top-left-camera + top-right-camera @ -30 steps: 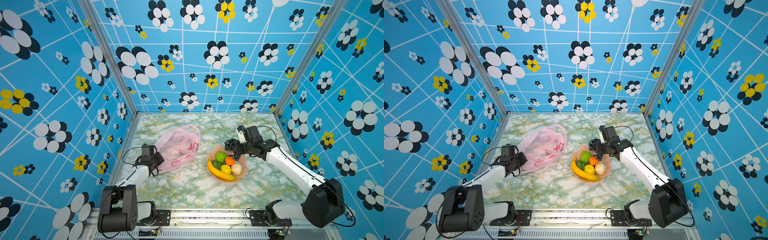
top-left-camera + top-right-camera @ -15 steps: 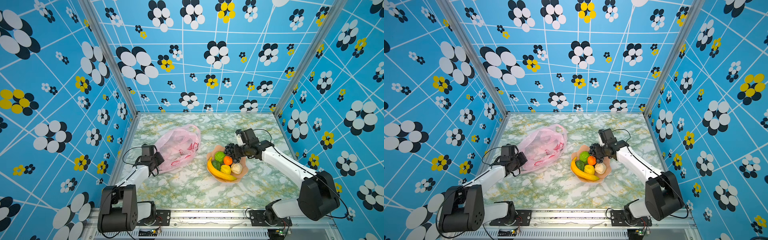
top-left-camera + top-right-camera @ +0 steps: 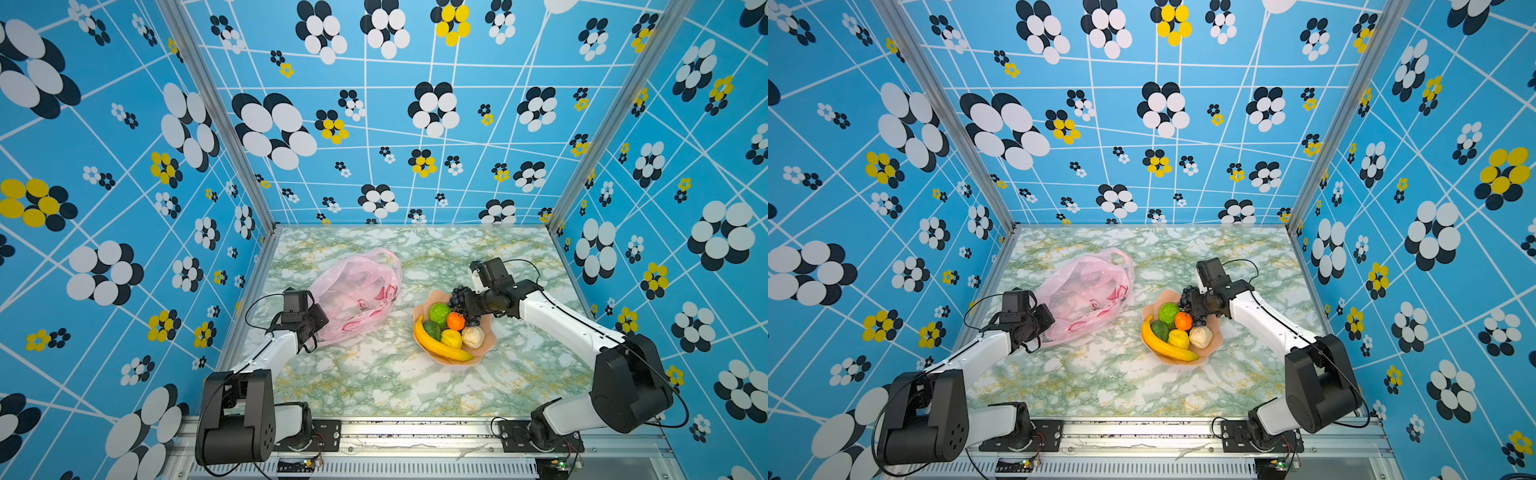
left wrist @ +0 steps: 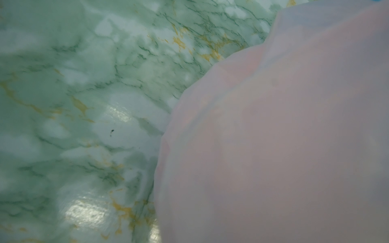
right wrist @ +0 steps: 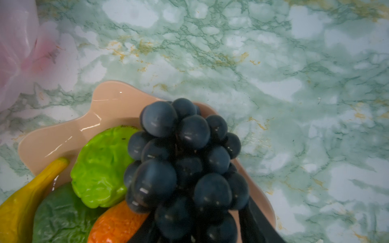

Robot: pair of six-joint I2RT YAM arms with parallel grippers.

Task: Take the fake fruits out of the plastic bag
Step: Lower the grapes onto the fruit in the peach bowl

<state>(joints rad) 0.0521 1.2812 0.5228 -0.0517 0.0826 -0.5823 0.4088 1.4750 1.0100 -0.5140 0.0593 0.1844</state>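
**While plastic bag lies apart, fake fruits fill dish**

On the marbled counter, the bag sits at 9 o'clock of the dish, not touching it. Grape bunch lies at the dish's 1 o'clock rim. Right pincer fingers flank the bunch; grip cannot be told. Left pincer is together at the bag's 7 o'clock corner.

Bare marble tabletop fills the lower middle of both top views, plenty of room to reach in. An open lane runs between the plastic bag at centre left and the heaped dish at centre right. The right gripper and grape bunch crowd the dish's upper rim; beyond them the marble is free.
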